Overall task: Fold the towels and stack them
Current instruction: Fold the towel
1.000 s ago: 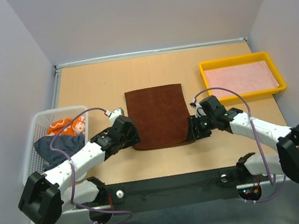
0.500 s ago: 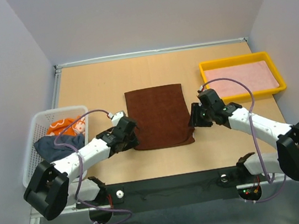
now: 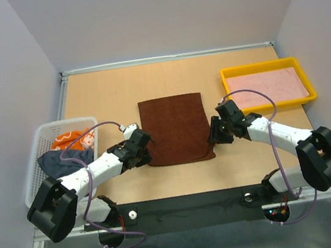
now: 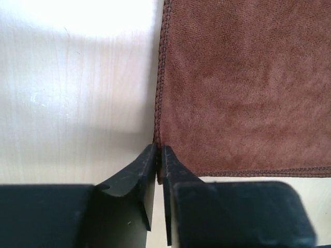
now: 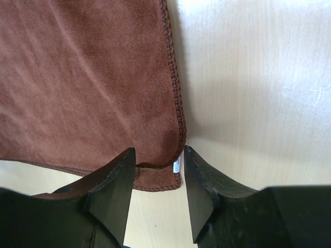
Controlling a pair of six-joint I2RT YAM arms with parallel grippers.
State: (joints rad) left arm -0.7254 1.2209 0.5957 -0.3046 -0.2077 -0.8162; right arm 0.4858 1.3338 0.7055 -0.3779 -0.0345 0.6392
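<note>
A reddish-brown towel (image 3: 175, 129) lies flat at the table's middle, folded, with a lower layer showing at its near right corner. My left gripper (image 3: 148, 156) is at the near left corner; in the left wrist view the gripper (image 4: 159, 148) is shut on the towel (image 4: 243, 88), pinching that corner's edge. My right gripper (image 3: 213, 138) is at the near right corner. In the right wrist view it (image 5: 158, 150) stands open, its fingers on either side of the towel (image 5: 88, 77) corner and its white label (image 5: 176, 165). An orange towel (image 3: 72, 139) and a navy towel (image 3: 56, 161) lie in the basket.
The white mesh basket (image 3: 43, 136) stands at the left edge beside my left arm. A yellow tray (image 3: 265, 65) with a pink cloth (image 3: 268, 88) in it sits at the back right. Bare wooden table surrounds the brown towel.
My left gripper's jaws have closed onto the towel's near left corner. My right gripper has shifted slightly away from the near edge, along the towel's right side, and stays open.
</note>
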